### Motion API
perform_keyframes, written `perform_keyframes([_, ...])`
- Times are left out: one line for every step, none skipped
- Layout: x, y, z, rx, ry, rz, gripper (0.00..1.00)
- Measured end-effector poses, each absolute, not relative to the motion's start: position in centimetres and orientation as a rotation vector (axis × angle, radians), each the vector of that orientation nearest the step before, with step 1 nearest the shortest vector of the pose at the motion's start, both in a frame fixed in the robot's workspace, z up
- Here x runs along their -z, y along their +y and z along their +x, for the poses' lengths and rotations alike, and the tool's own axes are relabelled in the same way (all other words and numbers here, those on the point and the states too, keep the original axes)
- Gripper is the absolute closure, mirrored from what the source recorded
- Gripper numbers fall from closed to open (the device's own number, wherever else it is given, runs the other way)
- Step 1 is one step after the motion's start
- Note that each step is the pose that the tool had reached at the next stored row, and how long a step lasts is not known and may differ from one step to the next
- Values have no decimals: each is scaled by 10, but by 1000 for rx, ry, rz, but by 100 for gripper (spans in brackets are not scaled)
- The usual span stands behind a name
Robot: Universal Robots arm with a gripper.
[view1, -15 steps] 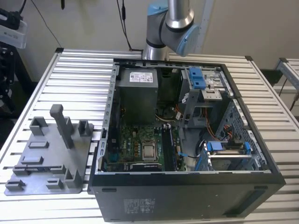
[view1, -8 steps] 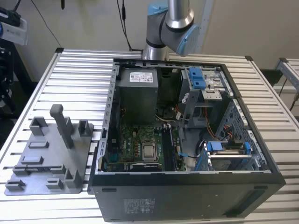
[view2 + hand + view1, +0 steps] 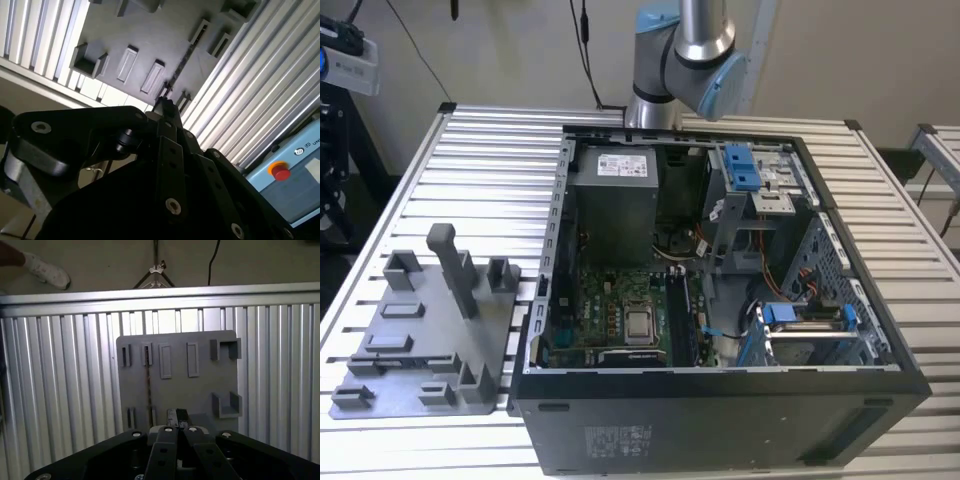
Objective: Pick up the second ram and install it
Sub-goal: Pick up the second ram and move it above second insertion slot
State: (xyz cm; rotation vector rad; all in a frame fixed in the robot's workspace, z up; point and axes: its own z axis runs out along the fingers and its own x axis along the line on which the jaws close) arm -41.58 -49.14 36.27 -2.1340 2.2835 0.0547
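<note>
Exterior view: high, off the arm, angled down on the counter (image 3: 470, 170), case (image 3: 720, 430) and tray (image 3: 430, 325).
First wrist view: straight down past the gripper (image 3: 177, 416), well above the tray.
Second wrist view: slanted past the gripper onto the tray.
Shared: tray and counter, all three.

Open computer case (image 3: 700, 430) beside grey tray (image 3: 435, 325) on slatted table (image 3: 490, 170).
</note>
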Motion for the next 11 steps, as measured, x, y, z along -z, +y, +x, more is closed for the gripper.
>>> perform_keyframes([-363,-491,-416,-55,2283,-2134,89])
perform_keyframes([-363,-491,-416,-55,2284,-2134,88])
perform_keyframes([-363,-491,-416,-55,2284,-2134,88])
perform_keyframes([-363,-491,-416,-55,2283,-2134,82])
perform_keyframes([-363,-491,-416,-55,2283,-2134,82])
perform_keyframes([-363,-491,-416,-55,2284,-2134,76])
perform_keyframes([-363,-491,-416,-55,2283,-2134,70])
perform_keyframes([-363,-491,-416,-55,2283,-2134,70])
perform_keyframes([-363,-491,-416,-55,2283,-2134,64])
perform_keyframes([-363,-491,-416,-55,2283,-2134,64])
perform_keyframes([-363,-491,-416,-55,2283,-2134,64])
